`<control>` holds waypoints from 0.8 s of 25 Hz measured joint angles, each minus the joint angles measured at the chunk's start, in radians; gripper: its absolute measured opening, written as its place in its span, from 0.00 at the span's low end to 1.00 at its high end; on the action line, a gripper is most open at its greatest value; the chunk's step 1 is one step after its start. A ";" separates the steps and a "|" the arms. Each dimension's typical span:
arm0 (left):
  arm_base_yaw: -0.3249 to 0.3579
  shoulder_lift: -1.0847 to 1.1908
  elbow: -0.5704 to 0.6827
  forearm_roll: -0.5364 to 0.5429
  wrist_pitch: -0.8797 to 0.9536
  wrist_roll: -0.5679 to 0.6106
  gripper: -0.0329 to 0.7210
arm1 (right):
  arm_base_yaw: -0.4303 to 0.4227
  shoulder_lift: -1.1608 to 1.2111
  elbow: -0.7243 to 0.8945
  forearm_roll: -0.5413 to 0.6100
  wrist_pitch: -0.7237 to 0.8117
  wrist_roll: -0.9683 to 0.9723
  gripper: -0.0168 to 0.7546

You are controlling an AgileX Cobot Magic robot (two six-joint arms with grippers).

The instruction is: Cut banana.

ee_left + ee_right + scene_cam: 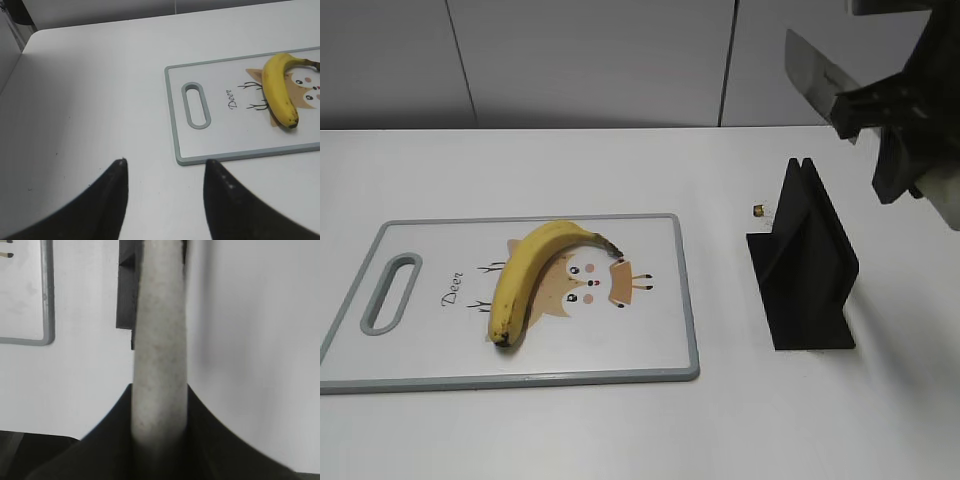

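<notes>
A curved yellow banana (525,275) lies whole on the white cutting board (430,345); it also shows in the left wrist view (278,89) on the board (225,135). My right gripper (880,105) is high at the upper right, shut on a knife whose grey blade (812,68) points up and left. In the right wrist view the knife's pale handle (160,340) sits clamped between the fingers (160,410). My left gripper (165,167) is open and empty above bare table, left of the board's handle end.
A black knife stand (805,265) stands right of the board, below the held knife; it also shows in the right wrist view (127,290). A small brownish object (758,210) lies by the stand. The board has a handle slot (390,292) at its left end.
</notes>
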 joint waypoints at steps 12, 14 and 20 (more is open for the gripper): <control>0.000 0.130 -0.046 -0.021 -0.074 0.001 0.68 | 0.000 0.000 -0.141 0.032 0.002 -0.453 0.23; 0.000 0.180 -0.069 -0.037 -0.115 0.015 0.70 | 0.000 0.000 -0.141 0.032 0.002 -0.564 0.23; 0.000 0.372 -0.143 -0.128 -0.178 0.153 0.84 | 0.000 0.001 -0.141 0.085 -0.019 -0.930 0.23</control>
